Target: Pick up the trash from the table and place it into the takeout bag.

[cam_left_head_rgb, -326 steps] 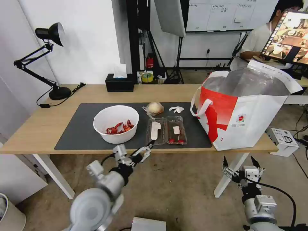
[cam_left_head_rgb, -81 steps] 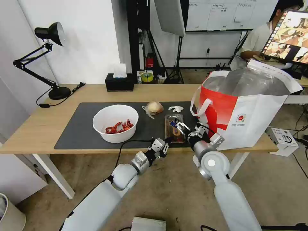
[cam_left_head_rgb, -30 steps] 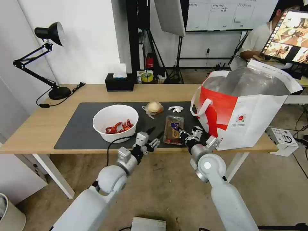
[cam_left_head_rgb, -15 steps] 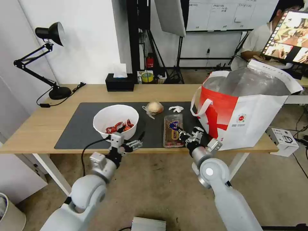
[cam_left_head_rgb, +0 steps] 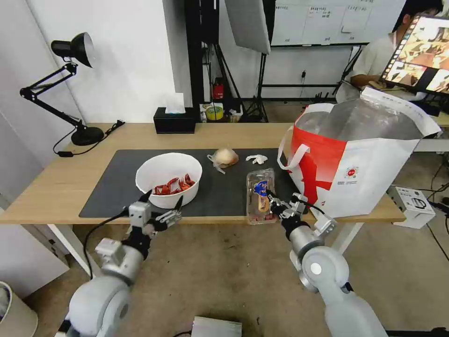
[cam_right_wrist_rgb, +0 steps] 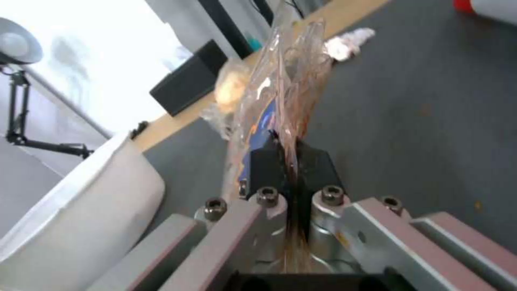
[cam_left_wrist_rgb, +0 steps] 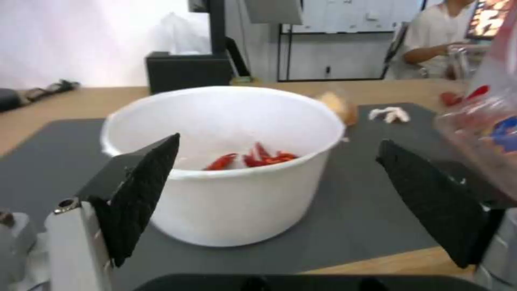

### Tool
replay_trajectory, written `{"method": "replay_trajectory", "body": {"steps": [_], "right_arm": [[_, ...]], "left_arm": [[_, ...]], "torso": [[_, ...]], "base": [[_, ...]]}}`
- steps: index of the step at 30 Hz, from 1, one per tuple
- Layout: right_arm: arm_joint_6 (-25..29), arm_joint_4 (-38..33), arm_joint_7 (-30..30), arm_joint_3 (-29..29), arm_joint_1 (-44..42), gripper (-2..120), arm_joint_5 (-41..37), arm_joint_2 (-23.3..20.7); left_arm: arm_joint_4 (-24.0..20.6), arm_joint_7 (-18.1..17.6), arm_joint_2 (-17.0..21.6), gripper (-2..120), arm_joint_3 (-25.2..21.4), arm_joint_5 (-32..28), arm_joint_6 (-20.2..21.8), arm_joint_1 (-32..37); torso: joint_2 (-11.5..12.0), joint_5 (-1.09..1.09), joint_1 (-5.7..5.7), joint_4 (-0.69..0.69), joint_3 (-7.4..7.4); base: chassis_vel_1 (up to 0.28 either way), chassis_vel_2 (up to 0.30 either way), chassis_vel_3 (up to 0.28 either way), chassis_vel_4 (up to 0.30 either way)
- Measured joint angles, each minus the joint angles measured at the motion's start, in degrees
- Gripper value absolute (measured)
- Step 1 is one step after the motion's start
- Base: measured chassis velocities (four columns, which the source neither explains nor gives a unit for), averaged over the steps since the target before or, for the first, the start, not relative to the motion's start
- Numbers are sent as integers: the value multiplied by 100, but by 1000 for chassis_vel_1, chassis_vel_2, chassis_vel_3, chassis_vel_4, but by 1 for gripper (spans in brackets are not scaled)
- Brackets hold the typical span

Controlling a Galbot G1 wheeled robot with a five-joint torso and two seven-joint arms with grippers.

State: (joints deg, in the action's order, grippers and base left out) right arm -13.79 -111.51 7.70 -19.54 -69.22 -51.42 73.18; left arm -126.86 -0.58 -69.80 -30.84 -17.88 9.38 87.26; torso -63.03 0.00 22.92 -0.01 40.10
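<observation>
The right hand (cam_left_head_rgb: 276, 204) pinched the closed tray (cam_left_head_rgb: 260, 196), lifted over the bench (cam_left_head_rgb: 56, 187) edge just beside the bag (cam_left_head_rgb: 360, 159). The left hand (cam_left_head_rgb: 161, 206) hung spread just before the bowl (cam_left_head_rgb: 168, 180). The ball (cam_left_head_rgb: 225, 157) and tissue (cam_left_head_rgb: 256, 159) lay beyond the bowl, toward the bag.

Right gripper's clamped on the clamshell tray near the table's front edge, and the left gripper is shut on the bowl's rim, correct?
Not quite. The left gripper is open, in front of the bowl without gripping it, as the left wrist view shows. The right gripper is indeed clamped on the clamshell tray.
</observation>
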Motion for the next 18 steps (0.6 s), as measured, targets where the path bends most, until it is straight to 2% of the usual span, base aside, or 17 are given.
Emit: {"method": "replay_trajectory", "body": {"steps": [9,18], "right_arm": [[161,-471,-161,3,-215,0,103,-43],[149,-964,-10,-364,-291,0,-553,-235]], "left_arm": [[-179,121,-155,100,-413,103,-100,339],[-230,233,-225,100,-556,298,-184,429]], "torso": [[1,0,0,1,0],[1,0,0,0,0]], "base": [[0,0,0,0],[0,0,0,0]]}}
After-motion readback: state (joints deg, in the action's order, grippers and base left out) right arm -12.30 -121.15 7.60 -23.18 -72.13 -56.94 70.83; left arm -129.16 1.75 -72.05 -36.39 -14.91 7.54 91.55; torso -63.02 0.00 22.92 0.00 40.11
